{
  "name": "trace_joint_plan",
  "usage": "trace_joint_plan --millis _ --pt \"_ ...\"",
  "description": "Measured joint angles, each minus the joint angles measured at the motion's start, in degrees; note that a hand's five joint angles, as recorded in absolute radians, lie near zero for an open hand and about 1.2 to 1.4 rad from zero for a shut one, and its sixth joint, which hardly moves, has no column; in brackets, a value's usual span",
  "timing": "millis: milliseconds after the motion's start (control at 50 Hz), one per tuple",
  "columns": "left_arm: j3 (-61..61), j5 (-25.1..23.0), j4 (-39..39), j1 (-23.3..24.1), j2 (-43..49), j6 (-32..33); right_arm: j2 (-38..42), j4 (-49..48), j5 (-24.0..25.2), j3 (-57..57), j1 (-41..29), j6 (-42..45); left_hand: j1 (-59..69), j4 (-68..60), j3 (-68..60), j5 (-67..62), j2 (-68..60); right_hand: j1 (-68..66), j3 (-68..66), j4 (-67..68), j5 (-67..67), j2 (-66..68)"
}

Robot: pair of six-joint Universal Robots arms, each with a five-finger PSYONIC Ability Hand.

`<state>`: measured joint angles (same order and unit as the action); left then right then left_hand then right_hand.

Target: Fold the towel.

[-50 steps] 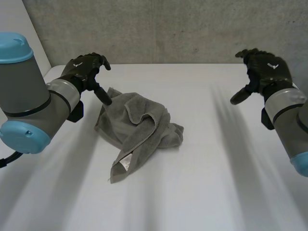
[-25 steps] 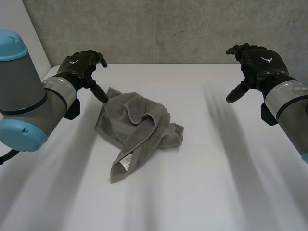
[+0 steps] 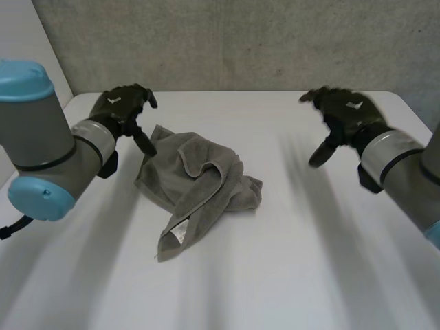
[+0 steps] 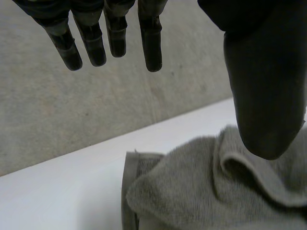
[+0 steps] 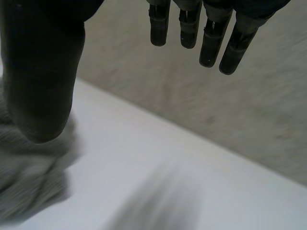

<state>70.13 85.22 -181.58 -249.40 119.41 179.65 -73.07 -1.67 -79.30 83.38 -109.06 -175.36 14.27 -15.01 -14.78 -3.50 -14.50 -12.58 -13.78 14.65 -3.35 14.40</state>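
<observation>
White table [image 3: 289,275] holds the crumpled towel [image 3: 199,182]. Left hand [image 3: 122,110] hangs open by its far corner; right hand [image 3: 344,113] is open, well apart. Left wrist view: straight fingers [image 4: 149,45] above the towel. Right wrist view: nothing held. Folding looks not started; next, grab corners.

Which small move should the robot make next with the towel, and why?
Probably lower the left hand onto the towel corner beside its thumb and pinch it. The towel lies crumpled, both hands are open, and the right hand hangs apart from it over the table.
</observation>
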Motion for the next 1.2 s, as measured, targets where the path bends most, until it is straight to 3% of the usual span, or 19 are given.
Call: trace_joint_plan --millis 180,320,580,640,680,720,800,860,1040,1200 --pt "0.8 -2.9 -6.3 0.3 6.4 15.4 8.2 2.9 3.2 -1.5 -7.9 -1.9 0.0 0.0 0.0 0.0 0.0 0.0 0.0 0.0 0.0 0.0" --pt "0.3 -3.6 -13.4 0.9 10.7 17.9 13.6 -1.9 0.0 -4.9 -14.1 -9.2 0.0 0.0 0.0 0.0 0.0 0.0 0.0 0.0 0.0 0.0" --pt "-2.8 -11.1 -19.2 2.6 16.4 17.1 23.9 -3.3 -6.5 -16.2 -19.5 -27.0 0.0 0.0 0.0 -0.1 0.0 -0.4 0.0 0.0 -0.1 0.0" --pt "-3.3 -12.8 -19.2 3.0 17.4 17.1 27.0 -3.1 -7.2 -19.5 -19.9 -28.0 2.5 -1.9 -1.9 -3.2 -2.2 -13.8 -12.5 11.7 -13.4 12.1" --pt "-3.7 -13.4 -19.2 3.1 18.0 17.1 28.5 -3.0 -7.3 -21.2 -20.0 -28.0 8.3 -7.6 -7.7 -9.6 -8.1 -26.5 -25.8 24.9 -26.6 25.6" --pt "-4.5 -13.8 -19.1 3.2 18.9 17.2 30.0 -2.8 -7.3 -23.2 -20.0 -27.9 24.6 -24.2 -24.3 -24.8 -24.9 -43.6 -41.2 40.6 -42.2 41.8" --pt "-7.1 -13.9 -18.9 3.2 20.7 17.2 31.7 -2.2 -7.2 -26.7 -19.7 -27.4 52.6 -53.7 -53.7 -53.4 -54.3 -63.6 -60.7 60.4 -62.6 61.2" --pt "-8.8 -13.7 -18.7 3.2 21.4 17.2 32.2 -1.6 -7.0 -29.4 -19.1 -26.9 58.3 -61.8 -61.4 -60.9 -61.8 -64.2 -62.0 62.0 -63.6 61.3" --pt "-15.1 -10.8 -18.7 2.4 15.1 13.3 32.0 2.7 -6.4 -48.6 -15.1 -20.9 58.6 -62.8 -61.9 -61.3 -62.3 -64.2 -62.9 62.0 -63.6 61.3" --pt "-18.7 -4.6 -18.5 1.7 0.3 -0.7 26.1 5.0 -5.1 -67.7 -13.5 -13.0 58.9 -62.8 -62.3 -61.9 -62.8 -64.2 -63.2 62.3 -63.7 61.9"
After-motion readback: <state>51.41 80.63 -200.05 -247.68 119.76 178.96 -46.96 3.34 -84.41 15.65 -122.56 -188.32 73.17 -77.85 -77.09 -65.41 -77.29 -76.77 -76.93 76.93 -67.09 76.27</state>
